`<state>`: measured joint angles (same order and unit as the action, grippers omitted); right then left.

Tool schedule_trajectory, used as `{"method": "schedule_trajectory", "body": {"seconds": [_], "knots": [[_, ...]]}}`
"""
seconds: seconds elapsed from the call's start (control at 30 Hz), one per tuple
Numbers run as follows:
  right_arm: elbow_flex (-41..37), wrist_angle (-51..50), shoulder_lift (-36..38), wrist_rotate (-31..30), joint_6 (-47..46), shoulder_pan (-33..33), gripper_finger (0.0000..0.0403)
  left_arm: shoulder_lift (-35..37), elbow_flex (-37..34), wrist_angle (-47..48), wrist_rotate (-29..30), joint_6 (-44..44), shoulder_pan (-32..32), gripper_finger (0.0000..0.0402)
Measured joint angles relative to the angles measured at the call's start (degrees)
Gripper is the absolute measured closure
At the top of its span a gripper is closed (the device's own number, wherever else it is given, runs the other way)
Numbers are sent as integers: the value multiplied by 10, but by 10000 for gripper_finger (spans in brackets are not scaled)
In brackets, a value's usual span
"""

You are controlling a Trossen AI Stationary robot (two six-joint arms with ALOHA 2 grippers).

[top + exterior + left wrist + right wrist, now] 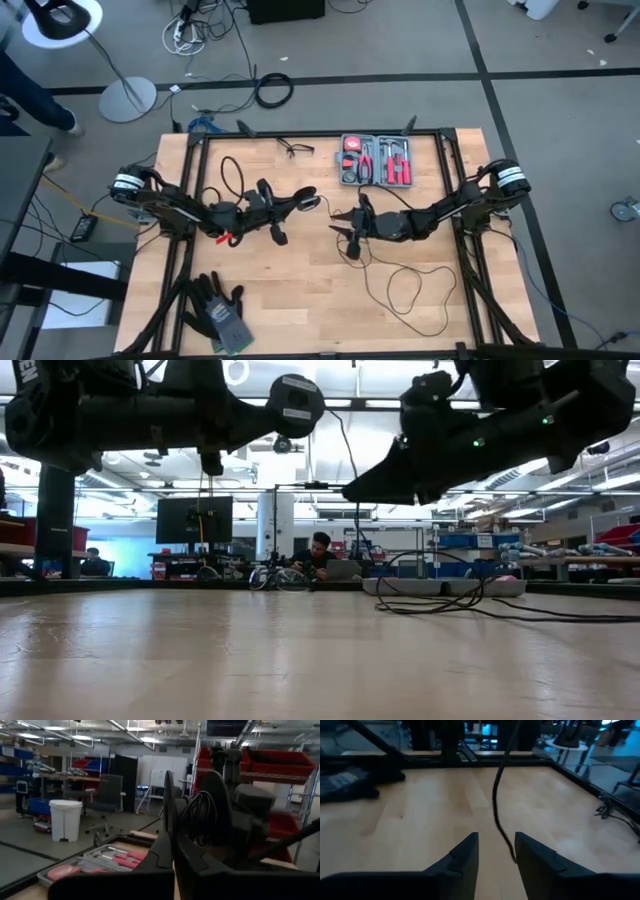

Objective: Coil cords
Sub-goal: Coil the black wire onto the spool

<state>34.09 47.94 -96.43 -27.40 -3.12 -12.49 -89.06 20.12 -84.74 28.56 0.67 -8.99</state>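
Wooden tabletop (300,300) fills the middle of the high view, both arms reaching in toward centre. Grey-black gloves (222,310) sit lower left, red-handled tool kit (376,160) at top centre, small glasses-like wire item (295,149) just left of it.

Left pincer (300,200) is left of centre, raised off the surface, fingers pressed together. The left wrist view shows a bunch of black cord loops (200,815) past the fingertips, so it looks to be pinching the gathered part of the cord; the exact contact point is hidden.

Right pincer (345,228) is right of centre, tips toward the left arm. In the right wrist view the fingers stand spread with a gap, and the thin black cord (501,815) hangs down through that gap, free, close to one finger (535,857) but not clamped.

Rest of the cord (410,290) trails on the tabletop in loose loops in the lower right of the high view. Can't spot the puck end.

My read: mid-coil. Left holds the bundle, right is between grabs. Next move: right closes on the hanging strand lower down, lifts slack from the loose loops and lays another turn onto the left's bundle. Needs a clean pinch, since the cord is thin and could slip past the fingers.
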Motion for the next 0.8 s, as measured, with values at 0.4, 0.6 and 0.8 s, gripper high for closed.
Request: {"method": "schedule_trajectory", "body": {"seconds": [0.4,0.6,0.8], "knots": [[-4,-22,-1,-78,-1,-25,326,0,-1,2,1,0,0,401],[-3,-13,-1,-87,-2,-28,343,0,-1,3,1,0,0,401],[4,-25,-1,-87,-30,-20,396,0,-1,2,1,10,0,401]]}}
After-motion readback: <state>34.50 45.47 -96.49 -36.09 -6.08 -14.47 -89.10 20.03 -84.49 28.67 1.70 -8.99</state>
